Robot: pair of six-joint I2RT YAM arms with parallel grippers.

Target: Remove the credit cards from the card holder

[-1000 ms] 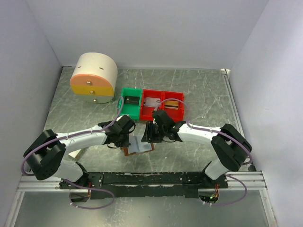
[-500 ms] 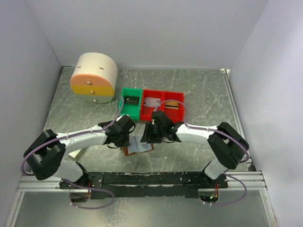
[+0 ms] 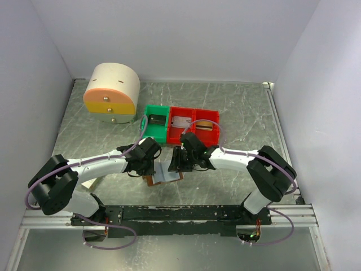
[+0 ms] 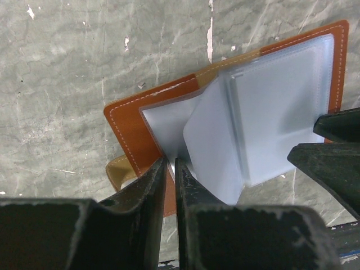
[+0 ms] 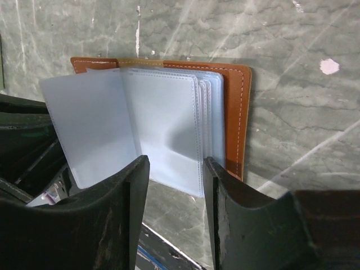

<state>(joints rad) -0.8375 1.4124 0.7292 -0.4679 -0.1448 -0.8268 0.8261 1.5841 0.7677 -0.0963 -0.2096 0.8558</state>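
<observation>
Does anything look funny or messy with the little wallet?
Yes. On the open card holder, one pale plastic sleeve curls up off the others instead of lying flat. Its edge seems pinched in the left gripper. The table also has small white chips.

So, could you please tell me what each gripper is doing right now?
Left gripper: closed, pinching a sleeve of the card holder.
Right gripper: open, holding nothing.
</observation>
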